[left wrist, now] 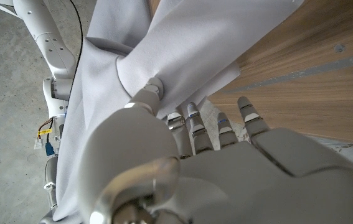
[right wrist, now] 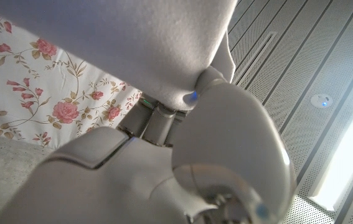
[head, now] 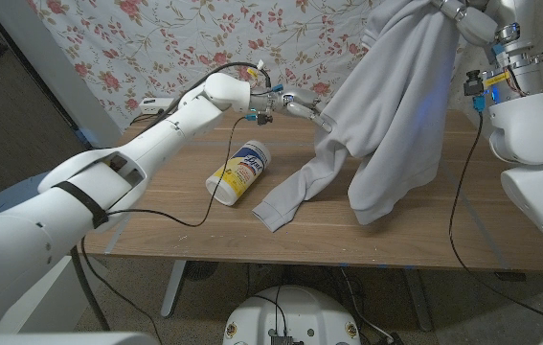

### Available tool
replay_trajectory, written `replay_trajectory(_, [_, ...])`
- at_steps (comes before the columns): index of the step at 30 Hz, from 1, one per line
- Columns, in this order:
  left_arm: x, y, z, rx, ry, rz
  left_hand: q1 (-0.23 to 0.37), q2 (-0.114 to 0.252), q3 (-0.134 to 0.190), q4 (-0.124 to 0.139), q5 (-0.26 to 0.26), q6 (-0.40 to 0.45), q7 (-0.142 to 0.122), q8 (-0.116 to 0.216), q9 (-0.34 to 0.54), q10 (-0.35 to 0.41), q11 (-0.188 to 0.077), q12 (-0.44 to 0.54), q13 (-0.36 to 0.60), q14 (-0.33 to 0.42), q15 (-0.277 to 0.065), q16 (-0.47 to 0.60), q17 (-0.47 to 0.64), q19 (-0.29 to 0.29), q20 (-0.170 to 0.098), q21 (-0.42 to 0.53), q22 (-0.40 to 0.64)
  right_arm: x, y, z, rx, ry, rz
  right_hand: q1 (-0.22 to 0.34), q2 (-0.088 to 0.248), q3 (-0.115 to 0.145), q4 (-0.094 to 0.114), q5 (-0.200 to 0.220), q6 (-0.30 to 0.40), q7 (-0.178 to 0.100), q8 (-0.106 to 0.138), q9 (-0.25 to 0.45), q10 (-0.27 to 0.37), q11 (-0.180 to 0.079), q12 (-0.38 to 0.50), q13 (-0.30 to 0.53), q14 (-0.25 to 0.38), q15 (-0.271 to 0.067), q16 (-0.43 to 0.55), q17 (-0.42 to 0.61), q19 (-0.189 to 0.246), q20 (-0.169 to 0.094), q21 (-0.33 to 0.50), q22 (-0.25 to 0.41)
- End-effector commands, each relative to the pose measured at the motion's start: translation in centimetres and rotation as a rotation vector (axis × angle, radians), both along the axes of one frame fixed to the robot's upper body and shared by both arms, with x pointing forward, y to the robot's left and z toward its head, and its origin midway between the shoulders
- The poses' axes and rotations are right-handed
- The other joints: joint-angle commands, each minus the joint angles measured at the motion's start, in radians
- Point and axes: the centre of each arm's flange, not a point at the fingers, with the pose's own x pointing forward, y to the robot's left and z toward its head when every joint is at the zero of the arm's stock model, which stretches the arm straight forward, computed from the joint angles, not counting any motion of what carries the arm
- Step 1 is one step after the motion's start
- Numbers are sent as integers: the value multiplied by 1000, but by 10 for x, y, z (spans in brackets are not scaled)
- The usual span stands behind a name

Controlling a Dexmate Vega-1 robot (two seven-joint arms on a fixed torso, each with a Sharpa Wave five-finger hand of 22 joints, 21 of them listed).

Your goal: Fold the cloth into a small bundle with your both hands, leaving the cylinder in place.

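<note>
A pale grey cloth hangs from high at the right down onto the wooden table, its sleeve trailing toward the front. My right hand holds its top bunch aloft; in the right wrist view the cloth drapes over that hand. My left hand reaches across the table's back and is closing at the cloth's left edge; in the left wrist view the thumb touches the cloth, the fingers still apart from it. The yellow-and-white cylinder lies on its side, left of the sleeve and apart from it.
A floral curtain hangs behind the table. A black cable loops over the table's left part below my left arm. Another cable hangs by my right arm. A small white object sits at the back left corner.
</note>
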Motion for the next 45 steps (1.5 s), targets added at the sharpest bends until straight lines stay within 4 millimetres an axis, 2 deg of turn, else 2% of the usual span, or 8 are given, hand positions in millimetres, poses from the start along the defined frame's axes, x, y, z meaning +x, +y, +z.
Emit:
replay_trajectory(1, [-12,-6,-2,9,39,-59,14,27,25,22,23,-54,37,24,70,-22,25,-14,13,-15,9,-8,9,-1,-11,9,6,0,-13,-3,27,1,-6,49,38,-5,1,7,10,3,-5,4,53,-36,70,194,54,-42,-5,8,-5,-119,11,1])
replay_trajectory(6, [-18,-8,-2,-50,88,-129,0,24,60,46,75,-74,47,65,139,-25,29,-19,24,-11,-9,-2,21,-3,-28,12,10,3,-17,-3,38,6,-3,49,37,-6,0,7,11,0,-7,3,53,-37,69,195,56,-42,-7,9,-7,-119,14,0])
replay_trajectory(9, [-24,-6,-2,-110,90,-143,-27,-2,98,68,243,-103,18,208,320,2,9,-17,48,22,-41,13,39,10,-48,31,18,4,-20,-3,41,10,-5,50,37,-6,0,8,12,2,-8,4,55,-36,68,194,55,-42,-10,8,-7,-119,16,-1])
replay_trajectory(11, [-29,-4,-1,-146,85,-145,-64,-31,85,83,309,-99,-20,289,409,32,-22,-5,59,50,-79,15,42,26,-78,45,19,6,-22,-2,44,15,-7,50,37,-6,0,8,13,1,-8,4,54,-35,67,195,55,-42,-11,8,-8,-119,17,-1])
replay_trajectory(14, [-34,-1,0,-198,82,-160,-79,-30,83,94,335,-113,-38,328,461,48,-31,4,65,73,-94,18,46,38,-87,55,21,8,-26,-2,53,26,-8,50,37,-6,0,8,10,1,-10,5,54,-37,66,197,56,-42,-12,10,-10,-119,19,-2])
replay_trajectory(27, [-71,15,21,-328,40,-292,-105,-29,88,113,395,-133,-49,429,583,78,-72,26,86,95,-116,13,56,38,-91,68,24,13,-46,-7,83,83,-3,51,37,-6,1,8,13,0,-14,8,55,-35,62,200,57,-41,-18,14,-16,-118,25,-4])
replay_trajectory(37, [-109,32,38,-413,-22,-387,-115,-30,93,120,417,-154,-61,459,625,76,-74,30,96,104,-126,10,60,40,-92,75,25,18,-58,-12,88,149,36,51,38,-6,2,8,14,2,-16,10,56,-35,59,200,56,-42,-23,15,-18,-117,28,-5])
replay_trajectory(45, [-136,64,46,-503,-112,-332,-123,-34,94,124,428,-157,-70,464,622,76,-79,33,102,108,-130,8,61,41,-94,79,25,23,-59,-15,65,205,47,51,38,-6,2,8,14,1,-18,13,53,-35,57,205,57,-41,-26,17,-21,-117,30,-5])
